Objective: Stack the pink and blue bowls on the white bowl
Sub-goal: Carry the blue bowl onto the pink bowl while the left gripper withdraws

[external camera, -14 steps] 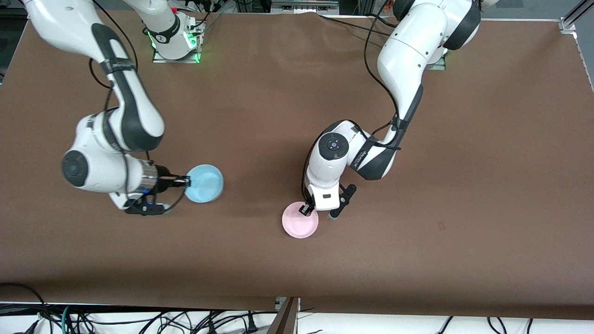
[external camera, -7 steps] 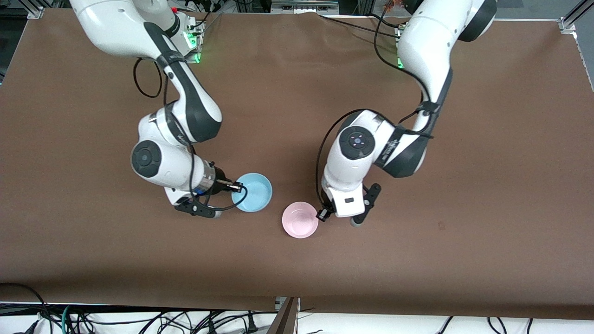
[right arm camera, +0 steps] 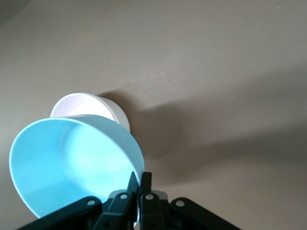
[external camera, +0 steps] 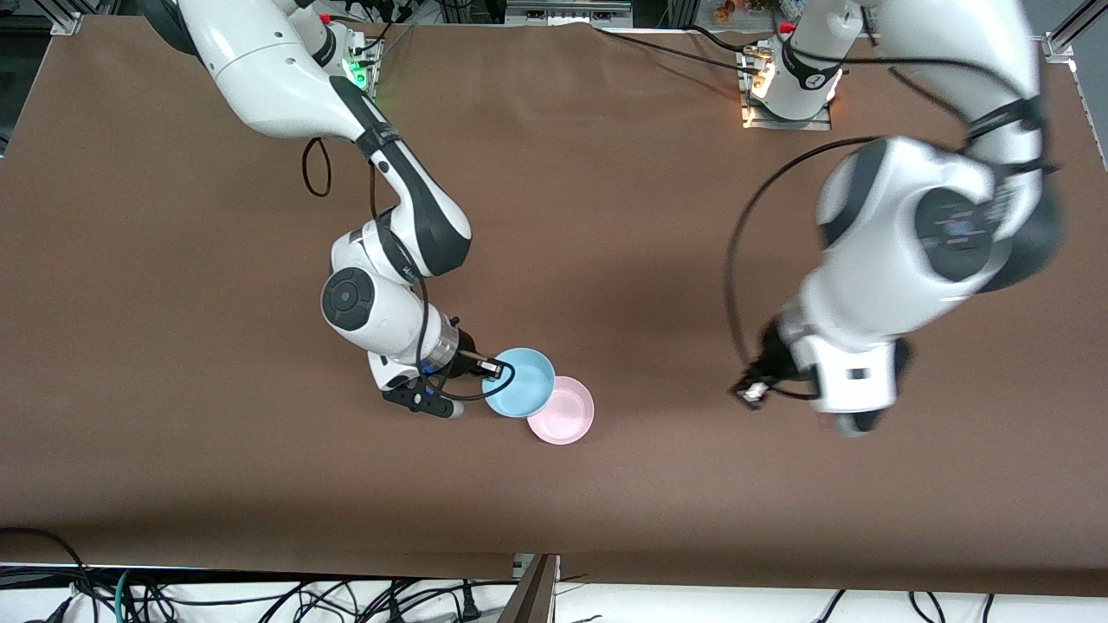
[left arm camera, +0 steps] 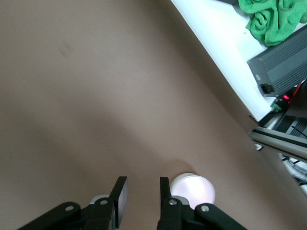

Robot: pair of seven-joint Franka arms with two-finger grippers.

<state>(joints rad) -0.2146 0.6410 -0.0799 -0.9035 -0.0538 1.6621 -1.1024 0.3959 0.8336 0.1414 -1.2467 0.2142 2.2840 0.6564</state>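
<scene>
My right gripper [external camera: 492, 369] is shut on the rim of the light blue bowl [external camera: 521, 381] and holds it tilted, partly over the pale pink bowl [external camera: 567, 414], which sits on the table. In the right wrist view the fingers [right arm camera: 139, 176] pinch the blue bowl's [right arm camera: 72, 163] rim, with the pale bowl [right arm camera: 88, 106] just under it. My left gripper [external camera: 751, 391] is open and empty, up over bare table toward the left arm's end. In the left wrist view its gripper [left arm camera: 143, 184] frames table, with the pale bowl [left arm camera: 194, 188] beside one finger. No separate white bowl shows.
The brown table [external camera: 260, 484] has open room all round the bowls. In the left wrist view the table edge, a green cloth [left arm camera: 271, 19] and a grey box [left arm camera: 283, 67] lie off the table.
My right arm has carried the blue bowl across the table to the pink bowl. My left gripper has let go of the pink bowl's rim and swung away toward its own end.
</scene>
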